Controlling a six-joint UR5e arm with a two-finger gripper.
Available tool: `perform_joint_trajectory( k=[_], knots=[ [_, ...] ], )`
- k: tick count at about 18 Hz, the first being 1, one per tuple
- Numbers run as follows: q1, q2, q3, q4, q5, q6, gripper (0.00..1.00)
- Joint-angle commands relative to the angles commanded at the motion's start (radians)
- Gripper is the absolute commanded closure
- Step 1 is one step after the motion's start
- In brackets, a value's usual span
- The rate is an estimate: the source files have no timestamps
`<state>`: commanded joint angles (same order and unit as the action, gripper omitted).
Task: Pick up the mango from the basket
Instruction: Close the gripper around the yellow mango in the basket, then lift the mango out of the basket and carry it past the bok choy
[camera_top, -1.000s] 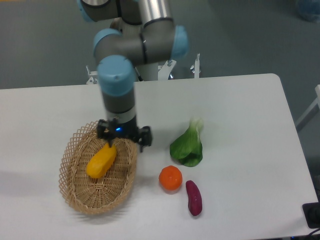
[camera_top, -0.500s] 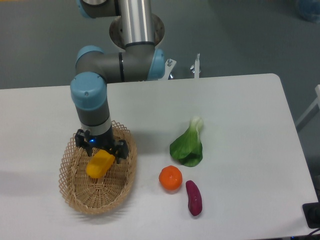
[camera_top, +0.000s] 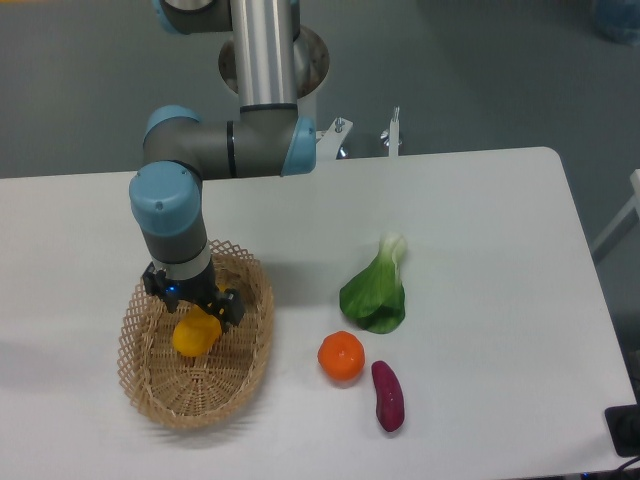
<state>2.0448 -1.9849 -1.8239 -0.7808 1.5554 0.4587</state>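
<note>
The yellow-orange mango (camera_top: 197, 335) lies inside the tan wicker basket (camera_top: 250, 345) at the left front of the table. My gripper (camera_top: 192, 312) hangs straight over the mango's upper half and covers that part of the fruit. Its fingers are visible below the wrist body, spread wide open. Only the lower end of the mango is visible.
A green leafy vegetable (camera_top: 377, 291) lies right of the basket. A round orange (camera_top: 341, 356) and a purple sweet potato (camera_top: 388, 396) sit in front of it. The arm's base stands at the table's back edge.
The arm swung left over the basket, from beside its right rim to directly above the mango, and now covers more of the fruit.
</note>
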Motion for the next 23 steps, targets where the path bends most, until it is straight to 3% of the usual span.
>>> perform_joint_trajectory(
  k=[7,11,14,20,23],
  knots=[
    [-0.014,-0.014,0.002,0.000,0.005,-0.008,0.01],
    [-0.014,-0.002,0.005,0.000,0.003,-0.012,0.46],
    [-0.014,0.000,0.005,0.000,0.003,-0.009,0.62],
    [-0.012,0.018,0.003,-0.002,0.000,-0.002,0.63],
    [0.008,0.061,0.014,-0.005,-0.006,0.000,0.63]
  ],
)
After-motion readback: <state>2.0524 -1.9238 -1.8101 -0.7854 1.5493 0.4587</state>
